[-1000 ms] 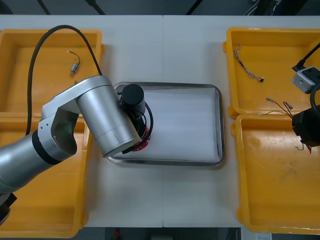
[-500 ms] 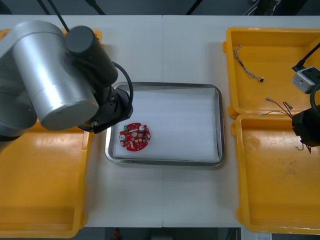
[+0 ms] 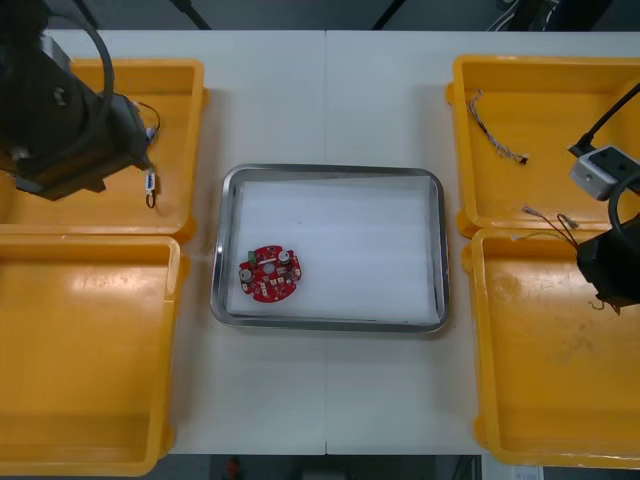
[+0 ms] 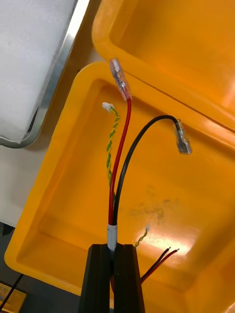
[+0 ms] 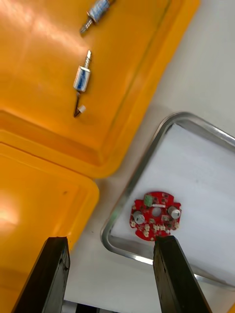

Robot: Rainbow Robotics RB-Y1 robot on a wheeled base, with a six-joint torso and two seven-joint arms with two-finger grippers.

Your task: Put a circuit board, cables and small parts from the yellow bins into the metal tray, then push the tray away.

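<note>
A round red circuit board [image 3: 268,274] [image 5: 155,222] lies in the near-left corner of the metal tray [image 3: 330,171] [image 5: 138,167]. My left gripper [image 5: 115,274] stands open and empty, high over the left bins, with the board beyond its fingertips. In the front view the left arm [image 3: 62,112] hangs over the far left yellow bin [image 3: 185,150]. At the right edge, over the seam of the right bins, my right gripper [image 3: 603,268] [image 4: 113,274] is shut on a red cable [image 4: 122,151] and a black cable [image 4: 142,142]; their terminals [image 3: 545,214] hang free.
Two small metal parts [image 5: 82,78] [image 5: 98,9] lie in the far left bin, both at least partly visible from the front [image 3: 150,183]. A twisted cable [image 3: 495,135] lies in the far right bin. A green and yellow twisted cable [image 4: 112,142] hangs from my right gripper over the near right bin [image 3: 560,400]. The near left bin [image 3: 90,360] holds nothing.
My left arm has drawn back from the tray to the far left bin, leaving the circuit board in the tray. The right gripper has shifted slightly with its cables.
</note>
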